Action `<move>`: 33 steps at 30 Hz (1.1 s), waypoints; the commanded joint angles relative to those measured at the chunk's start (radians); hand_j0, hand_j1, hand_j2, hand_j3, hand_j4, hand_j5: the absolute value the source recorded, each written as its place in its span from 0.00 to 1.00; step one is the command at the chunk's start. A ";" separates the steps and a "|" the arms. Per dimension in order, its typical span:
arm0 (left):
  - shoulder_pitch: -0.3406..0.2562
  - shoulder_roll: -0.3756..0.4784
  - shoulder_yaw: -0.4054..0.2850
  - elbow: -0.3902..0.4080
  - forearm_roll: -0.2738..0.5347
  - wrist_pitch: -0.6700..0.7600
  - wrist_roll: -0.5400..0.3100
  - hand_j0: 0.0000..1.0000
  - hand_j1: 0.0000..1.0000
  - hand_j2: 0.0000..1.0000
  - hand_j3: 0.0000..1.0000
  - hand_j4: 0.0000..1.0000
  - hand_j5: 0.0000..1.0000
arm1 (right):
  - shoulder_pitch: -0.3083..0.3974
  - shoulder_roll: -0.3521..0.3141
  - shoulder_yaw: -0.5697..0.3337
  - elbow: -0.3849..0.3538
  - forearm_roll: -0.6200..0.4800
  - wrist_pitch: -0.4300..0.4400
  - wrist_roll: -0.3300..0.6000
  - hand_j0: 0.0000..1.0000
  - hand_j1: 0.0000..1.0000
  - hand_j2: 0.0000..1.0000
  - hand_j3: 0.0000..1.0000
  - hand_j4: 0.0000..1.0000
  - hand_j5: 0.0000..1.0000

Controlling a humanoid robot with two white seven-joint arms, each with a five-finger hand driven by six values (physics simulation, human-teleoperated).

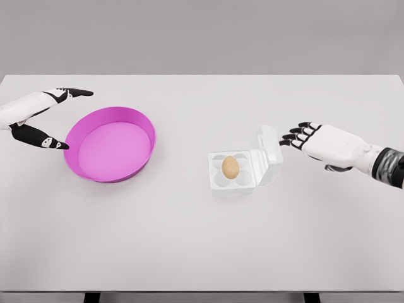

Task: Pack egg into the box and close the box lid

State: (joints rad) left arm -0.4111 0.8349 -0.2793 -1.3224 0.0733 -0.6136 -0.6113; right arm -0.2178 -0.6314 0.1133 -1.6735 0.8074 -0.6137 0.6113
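White table (202,240) fills the view. Magenta bowl (110,145) sits at 9 o'clock from centre, upright, nothing in it. Left hand (38,117) lies at the far 9 o'clock edge, fingers spread wide, thumb tip just beside the bowl's rim at its 9 o'clock side, forefinger reaching over toward the rim's 11 o'clock; it holds nothing. Right hand (328,144) is at 3 o'clock, fingers loosely extended, holding nothing, fingertips (291,137) close to the lid's edge; contact cannot be confirmed. Clear box (243,169) stands just right of centre, lid (270,151) raised at its 2 o'clock side. Egg (230,166) rests in the box's tray, near its middle.
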 commanded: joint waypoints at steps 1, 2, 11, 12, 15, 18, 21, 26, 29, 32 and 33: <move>0.000 0.001 0.000 0.000 0.006 0.003 0.000 1.00 1.00 1.00 1.00 1.00 1.00 | 0.000 -0.002 -0.003 -0.029 -0.017 0.003 0.000 1.00 1.00 1.00 1.00 1.00 1.00; 0.000 0.001 0.000 0.000 0.006 0.003 0.000 1.00 1.00 1.00 1.00 1.00 1.00 | 0.002 -0.002 -0.003 -0.043 -0.031 0.003 0.000 1.00 1.00 1.00 1.00 1.00 1.00; 0.000 0.001 0.000 0.000 0.006 0.003 0.000 1.00 1.00 1.00 1.00 1.00 1.00 | 0.009 0.002 -0.004 -0.080 -0.060 0.003 0.000 1.00 1.00 1.00 1.00 1.00 1.00; 0.000 0.001 0.000 0.000 0.006 0.003 0.000 1.00 1.00 1.00 1.00 1.00 1.00 | 0.021 0.005 -0.006 -0.081 -0.062 0.003 0.000 1.00 1.00 1.00 1.00 1.00 1.00; 0.000 0.001 0.000 0.000 0.006 0.003 0.000 1.00 1.00 1.00 1.00 1.00 1.00 | 0.023 0.005 -0.006 -0.081 -0.073 0.003 0.000 1.00 1.00 1.00 1.00 1.00 1.00; 0.000 0.001 0.000 0.000 0.006 0.003 0.000 1.00 1.00 1.00 1.00 1.00 1.00 | 0.023 0.009 -0.006 -0.081 -0.074 0.003 0.000 1.00 1.00 1.00 1.00 1.00 1.00; 0.000 0.001 0.002 0.000 0.006 0.003 0.000 1.00 1.00 1.00 1.00 1.00 1.00 | 0.021 0.015 -0.004 -0.081 -0.074 0.003 0.000 1.00 1.00 1.00 1.00 1.00 1.00; 0.000 0.001 0.002 0.000 0.006 0.003 0.000 1.00 1.00 1.00 1.00 1.00 1.00 | 0.015 0.027 0.003 -0.081 -0.080 0.003 0.000 1.00 1.00 1.00 1.00 1.00 1.00; 0.000 0.001 0.000 0.000 0.006 0.003 0.000 1.00 1.00 1.00 1.00 1.00 1.00 | 0.015 0.055 0.009 -0.081 -0.080 0.003 0.000 1.00 1.00 1.00 1.00 1.00 1.00; 0.000 0.001 0.002 0.000 0.006 0.003 0.000 1.00 1.00 1.00 1.00 1.00 1.00 | 0.011 0.068 0.039 -0.081 -0.080 0.003 0.000 1.00 1.00 1.00 1.00 1.00 1.00; 0.000 0.001 0.000 0.000 0.006 0.003 0.000 1.00 1.00 1.00 1.00 1.00 1.00 | 0.008 0.070 0.037 -0.081 -0.080 0.003 0.000 1.00 1.00 1.00 1.00 1.00 1.00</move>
State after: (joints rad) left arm -0.4111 0.8349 -0.2786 -1.3220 0.0718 -0.6136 -0.6113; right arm -0.2102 -0.5692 0.1408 -1.7546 0.7322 -0.6136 0.6113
